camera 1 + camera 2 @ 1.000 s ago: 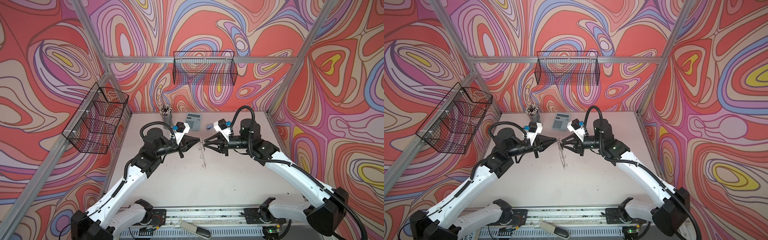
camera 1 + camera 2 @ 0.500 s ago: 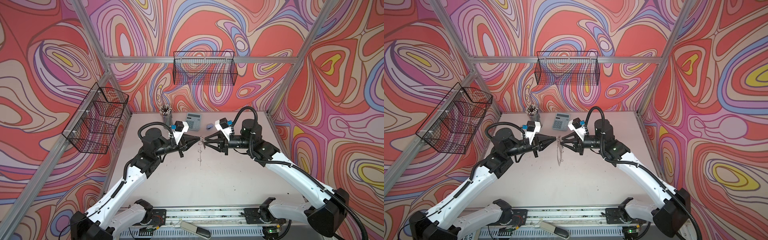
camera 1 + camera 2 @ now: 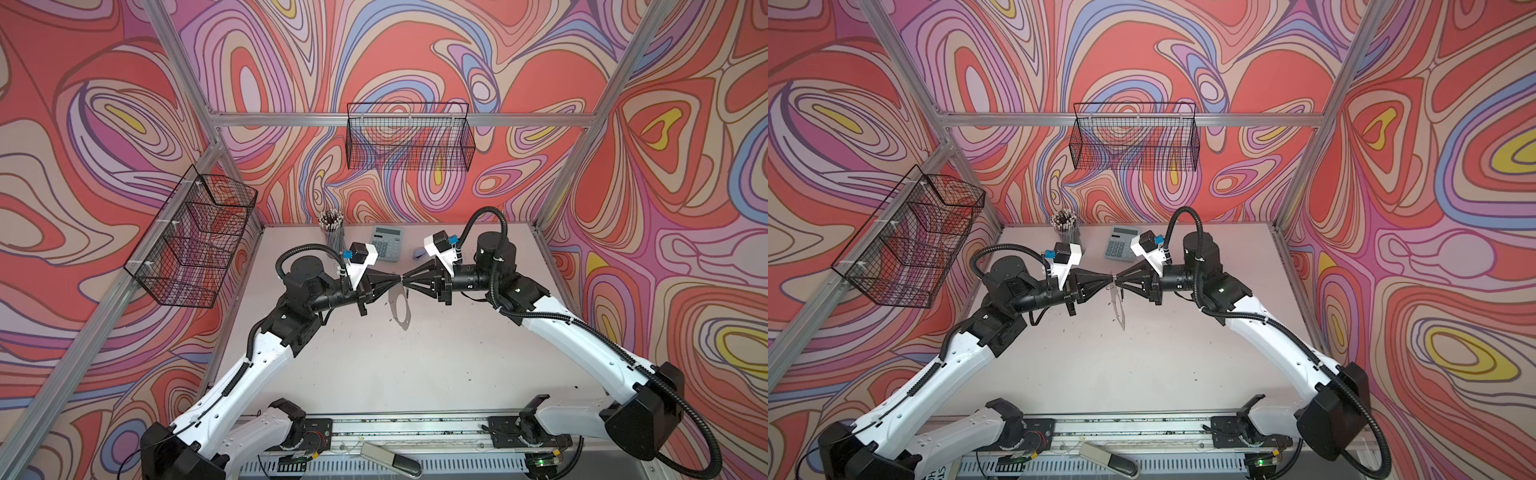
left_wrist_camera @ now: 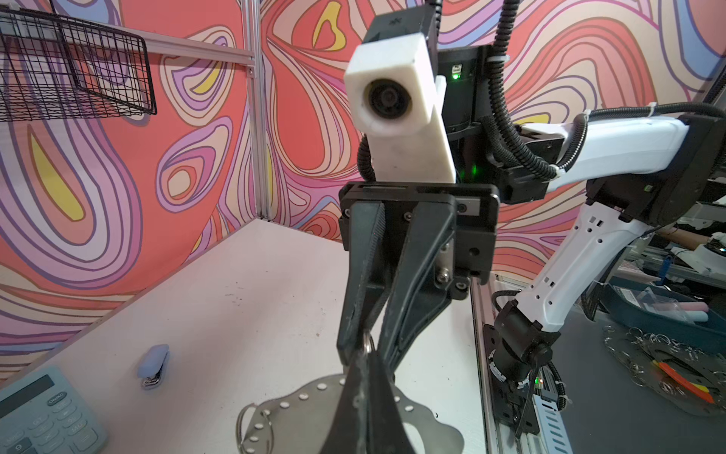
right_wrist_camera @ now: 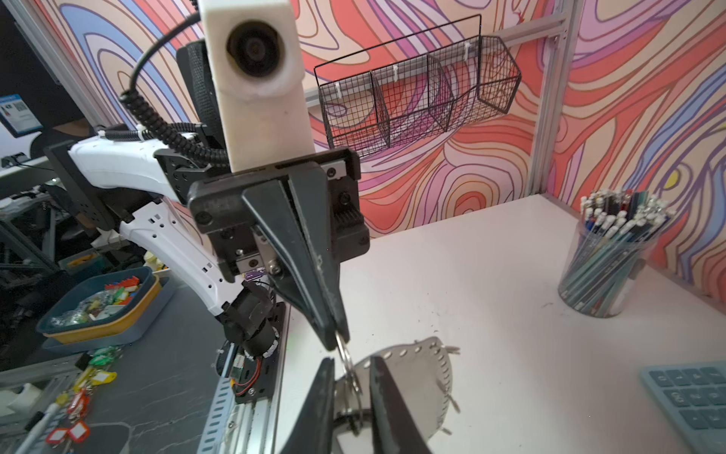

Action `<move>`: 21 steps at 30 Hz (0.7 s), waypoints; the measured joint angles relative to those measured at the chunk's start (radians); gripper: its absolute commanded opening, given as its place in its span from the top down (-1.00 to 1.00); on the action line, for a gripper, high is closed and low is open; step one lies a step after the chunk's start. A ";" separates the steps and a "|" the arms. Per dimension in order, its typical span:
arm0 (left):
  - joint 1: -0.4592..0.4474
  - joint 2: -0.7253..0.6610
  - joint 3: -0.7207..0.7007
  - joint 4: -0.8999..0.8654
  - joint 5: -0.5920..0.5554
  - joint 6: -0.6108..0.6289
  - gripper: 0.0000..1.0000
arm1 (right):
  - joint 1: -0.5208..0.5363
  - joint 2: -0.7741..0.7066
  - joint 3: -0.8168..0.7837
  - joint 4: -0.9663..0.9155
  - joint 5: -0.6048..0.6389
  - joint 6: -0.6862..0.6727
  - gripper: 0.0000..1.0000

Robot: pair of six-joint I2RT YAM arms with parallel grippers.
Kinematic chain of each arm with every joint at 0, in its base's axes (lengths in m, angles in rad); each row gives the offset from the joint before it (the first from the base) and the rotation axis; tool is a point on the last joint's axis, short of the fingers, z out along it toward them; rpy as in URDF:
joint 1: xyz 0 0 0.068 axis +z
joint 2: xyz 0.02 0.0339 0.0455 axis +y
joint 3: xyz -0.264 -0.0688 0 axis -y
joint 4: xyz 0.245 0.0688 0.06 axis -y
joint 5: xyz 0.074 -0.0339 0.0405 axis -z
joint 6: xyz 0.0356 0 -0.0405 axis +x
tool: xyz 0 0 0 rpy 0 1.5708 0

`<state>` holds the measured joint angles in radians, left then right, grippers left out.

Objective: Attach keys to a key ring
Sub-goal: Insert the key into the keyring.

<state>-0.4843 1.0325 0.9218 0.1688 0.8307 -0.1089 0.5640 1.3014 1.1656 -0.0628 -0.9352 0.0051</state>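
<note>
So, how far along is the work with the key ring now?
Done: the key ring hangs below the two tools, raised by its rim. In hand: the left tool and the right tool meet tip to tip, the left shut on a wire loop of that rim, the right still closing. Left: no key shows in either tool or on the ring, so the attaching itself is not yet done.

key ring [image 3: 400,311] hangs between left gripper [image 3: 396,279] and right gripper [image 3: 404,279] above the table [image 3: 415,374], calculator [image 3: 387,244] behind them.
</note>
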 measured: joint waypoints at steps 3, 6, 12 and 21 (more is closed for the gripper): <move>0.001 0.000 0.000 -0.003 0.000 0.001 1.00 | 0.000 0.000 0.001 -0.010 -0.010 -0.003 1.00; 0.000 0.000 0.001 -0.022 0.000 0.013 0.92 | 0.000 -0.002 0.001 -0.026 -0.009 -0.012 1.00; 0.000 0.004 0.021 -0.090 0.000 0.052 0.66 | 0.000 -0.002 0.008 -0.072 -0.008 -0.034 1.00; 0.000 0.037 0.049 -0.121 0.019 0.054 0.66 | 0.000 -0.002 0.029 -0.119 -0.008 -0.058 1.00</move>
<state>-0.4847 1.0691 0.9707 0.0475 0.8497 -0.0551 0.5640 1.2995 1.1950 -0.1818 -0.9432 -0.0532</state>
